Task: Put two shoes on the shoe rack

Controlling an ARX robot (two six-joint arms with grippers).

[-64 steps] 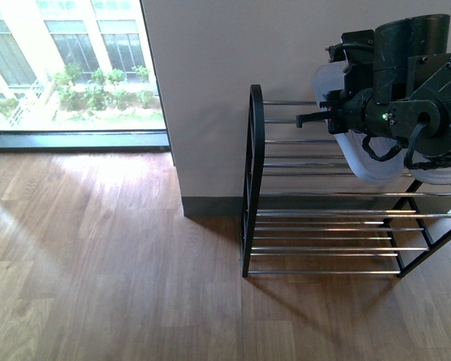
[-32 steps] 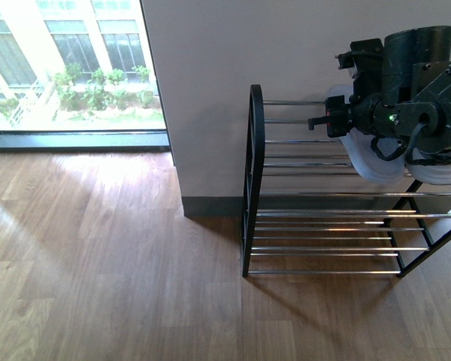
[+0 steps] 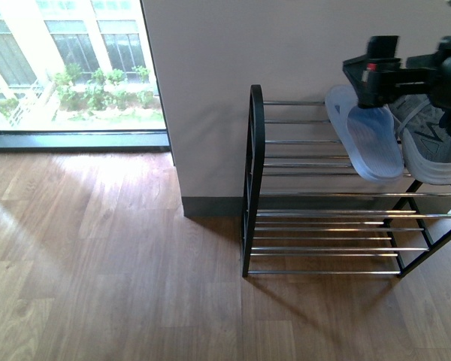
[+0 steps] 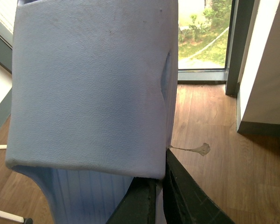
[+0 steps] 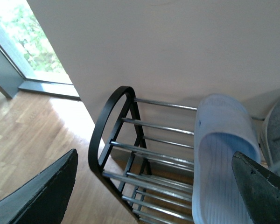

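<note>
Oak-toned floor point(image 3: 120, 263) under rack point(image 3: 253, 180); right fingers point(image 5: 46, 196) spread, left fingers point(image 4: 177, 196) grasping slide point(image 4: 91, 88).

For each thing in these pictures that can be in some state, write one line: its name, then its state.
Blue slide on the rack: lying sole-down on the top shelf, free.
Grey sneaker: on the top shelf beside that slide.
Second blue slide: held in the left gripper.
Right gripper: open, empty.
Shoe rack: upright against the wall, lower shelves bare.

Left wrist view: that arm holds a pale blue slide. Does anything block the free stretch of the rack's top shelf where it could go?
Nothing visible does. The top shelf bars left of the placed slide are bare; the grey sneaker sits further right. The held slide fills the left wrist view.
</note>
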